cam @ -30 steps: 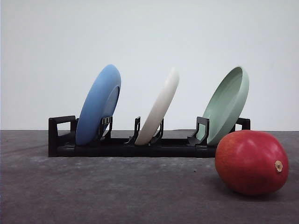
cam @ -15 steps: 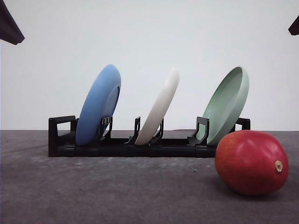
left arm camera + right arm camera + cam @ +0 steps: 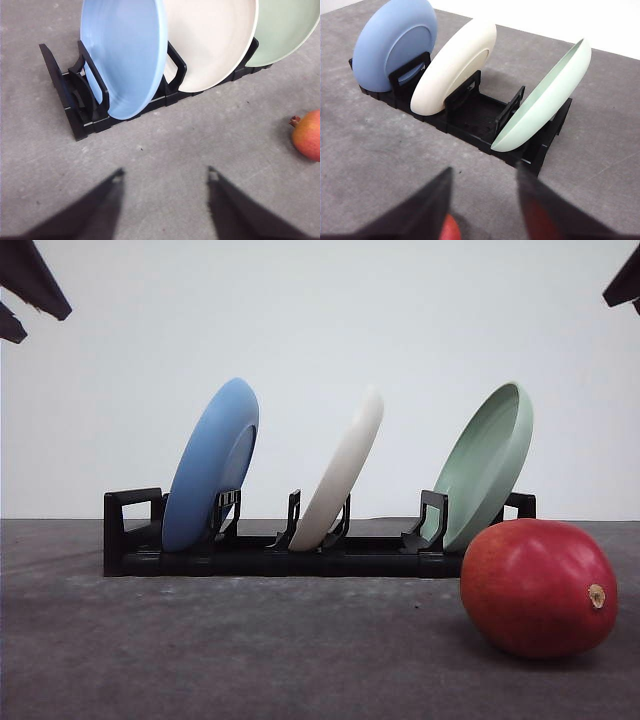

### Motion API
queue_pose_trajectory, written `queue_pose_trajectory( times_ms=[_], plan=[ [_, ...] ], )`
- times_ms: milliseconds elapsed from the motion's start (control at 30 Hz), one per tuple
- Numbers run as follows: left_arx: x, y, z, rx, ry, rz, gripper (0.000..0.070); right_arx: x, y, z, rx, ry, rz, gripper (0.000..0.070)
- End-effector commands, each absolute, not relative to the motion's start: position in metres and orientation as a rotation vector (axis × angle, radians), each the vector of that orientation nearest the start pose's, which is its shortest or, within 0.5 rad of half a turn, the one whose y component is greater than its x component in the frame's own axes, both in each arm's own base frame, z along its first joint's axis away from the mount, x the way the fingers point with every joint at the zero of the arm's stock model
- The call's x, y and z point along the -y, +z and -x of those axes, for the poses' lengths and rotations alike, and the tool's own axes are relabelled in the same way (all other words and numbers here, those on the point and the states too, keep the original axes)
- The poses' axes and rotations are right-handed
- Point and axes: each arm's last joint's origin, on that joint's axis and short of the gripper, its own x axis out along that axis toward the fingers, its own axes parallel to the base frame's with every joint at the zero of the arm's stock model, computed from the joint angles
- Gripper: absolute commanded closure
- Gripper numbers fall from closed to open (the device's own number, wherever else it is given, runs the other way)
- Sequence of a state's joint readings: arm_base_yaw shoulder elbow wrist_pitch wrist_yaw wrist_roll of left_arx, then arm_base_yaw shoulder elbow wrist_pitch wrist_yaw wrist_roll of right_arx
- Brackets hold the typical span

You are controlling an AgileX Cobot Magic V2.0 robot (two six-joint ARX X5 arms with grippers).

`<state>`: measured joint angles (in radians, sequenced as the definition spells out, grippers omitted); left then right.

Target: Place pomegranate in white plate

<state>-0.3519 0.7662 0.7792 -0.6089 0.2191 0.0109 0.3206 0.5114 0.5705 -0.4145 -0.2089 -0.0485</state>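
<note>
Directly beneath the right gripper (image 3: pixel 482 200), whose jaws stand spread with nothing between them, a sliver of the pomegranate (image 3: pixel 538 587) peeks out at the lower edge of the right wrist view. The fruit rests on the grey desk (image 3: pixel 250 650), its tan stem nub turned sideways, just in front of the pale green plate (image 3: pixel 488 466). Being smooth and roundish-oval, it would likely squirt out of a pinch that lands off-centre, and it could roll across the bare desk or knock into the green plate behind it.

Ahead of the left gripper (image 3: pixel 165 200), likewise parted and empty, lies open desk, then the black rack (image 3: pixel 75 107). The fruit sits well off toward that gripper's right side.

Beyond both sets of jaws, the white plate (image 3: pixel 340 472) leans in the middle slot, between the blue plate (image 3: pixel 211 464) and the green one. That is the bigger risk: the plate stands tilted on edge, so a fruit set against it would probably slide off. Pulling it out first risks clipping its close neighbours or dragging the rack along.
</note>
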Motion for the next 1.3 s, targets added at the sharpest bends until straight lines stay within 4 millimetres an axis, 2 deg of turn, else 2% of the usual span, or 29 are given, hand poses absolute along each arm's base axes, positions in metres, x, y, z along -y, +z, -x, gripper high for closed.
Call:
queue_pose_trajectory(
  times_ms=[0,200,400,767,1033,1267],
  plan=[
    [0.060,0.302,-0.142,-0.573,-0.585,-0.051,0.0334,-0.044,0.280,-0.113,-0.324,0.536,0.053,0.0319],
    [0.065,0.307,-0.144,-0.509,-0.637,-0.050,0.0334,-0.044,0.280,-0.113,-0.324,0.536,0.051,0.0318],
    [0.084,0.312,-0.149,-0.398,-0.742,-0.130,0.0334,-0.044,0.280,-0.113,-0.324,0.536,0.052,0.0318],
    [0.146,0.290,-0.181,-0.344,-0.858,-0.216,0.0332,-0.044,0.280,-0.113,-0.324,0.536,0.052,0.0318],
    [0.194,0.266,-0.202,-0.264,-0.781,-0.249,0.0331,-0.044,0.280,-0.113,-0.325,0.535,0.052,0.0318],
    [0.225,0.249,-0.225,-0.294,-0.713,-0.286,0.0334,-0.044,0.280,-0.113,-0.325,0.534,0.052,0.0318]
  ],
)
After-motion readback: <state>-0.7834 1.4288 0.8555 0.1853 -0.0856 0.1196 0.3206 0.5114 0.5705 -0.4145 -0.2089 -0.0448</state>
